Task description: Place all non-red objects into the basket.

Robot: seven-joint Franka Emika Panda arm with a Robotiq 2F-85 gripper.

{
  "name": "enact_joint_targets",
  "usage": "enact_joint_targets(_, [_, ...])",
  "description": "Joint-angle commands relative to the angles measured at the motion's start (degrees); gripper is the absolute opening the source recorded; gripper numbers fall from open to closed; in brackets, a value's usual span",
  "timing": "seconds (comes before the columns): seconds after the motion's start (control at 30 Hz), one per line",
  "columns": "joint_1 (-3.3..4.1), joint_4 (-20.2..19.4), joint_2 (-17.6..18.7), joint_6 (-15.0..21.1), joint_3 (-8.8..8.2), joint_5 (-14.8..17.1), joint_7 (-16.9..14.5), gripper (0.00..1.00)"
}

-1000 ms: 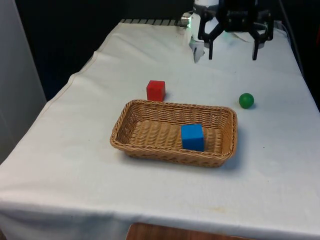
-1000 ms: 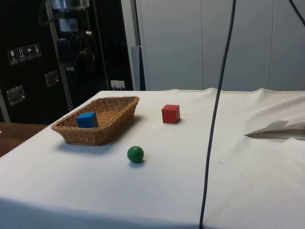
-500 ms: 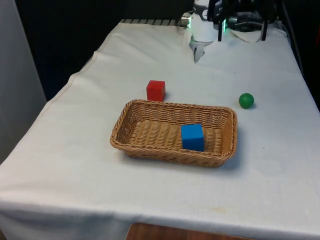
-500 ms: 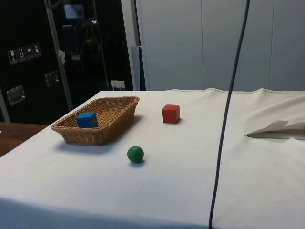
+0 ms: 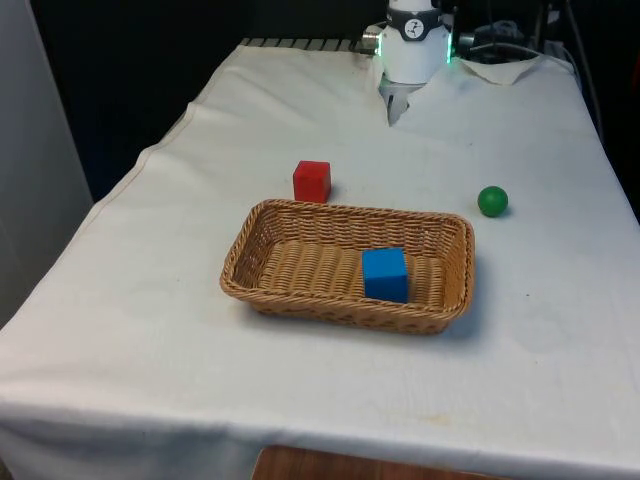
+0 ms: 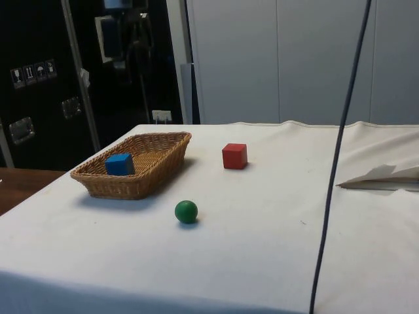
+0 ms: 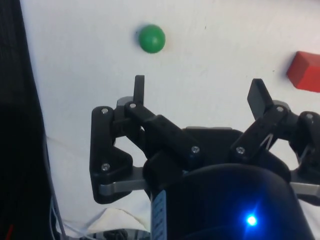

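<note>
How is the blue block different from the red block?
The blue block is blue, and the red block is red. The blue block sits inside the wicker basket, while the red block sits on the white cloth outside it, just beyond the basket's far rim. In the front view the blue block looks a bit bigger, though it is also nearer that camera. Both are plain cubes resting flat.

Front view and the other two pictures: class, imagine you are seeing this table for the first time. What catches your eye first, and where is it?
A wicker basket sits mid-table with a blue cube inside, toward the front view's right end. A red cube stands on the cloth just beyond the basket's far rim, and a green ball lies apart on the front view's right. In the wrist view the end effector is open above the cloth, empty, the ball beyond its fingertips.
</note>
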Motion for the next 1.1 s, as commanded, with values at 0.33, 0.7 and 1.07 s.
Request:
enact_joint_targets(0.33, [0.34,-5.1,-4.47,0.17,3.09,-1.15,3.44,1.0])
enact_joint_targets(0.7, [0.23,-6.7,-4.18,1.26,6.19,-1.15,6.65,1.0])
enact_joint_targets(1.07, [0.17,-7.33,-1.72,3.32,8.02,-0.92,9.45,1.0])
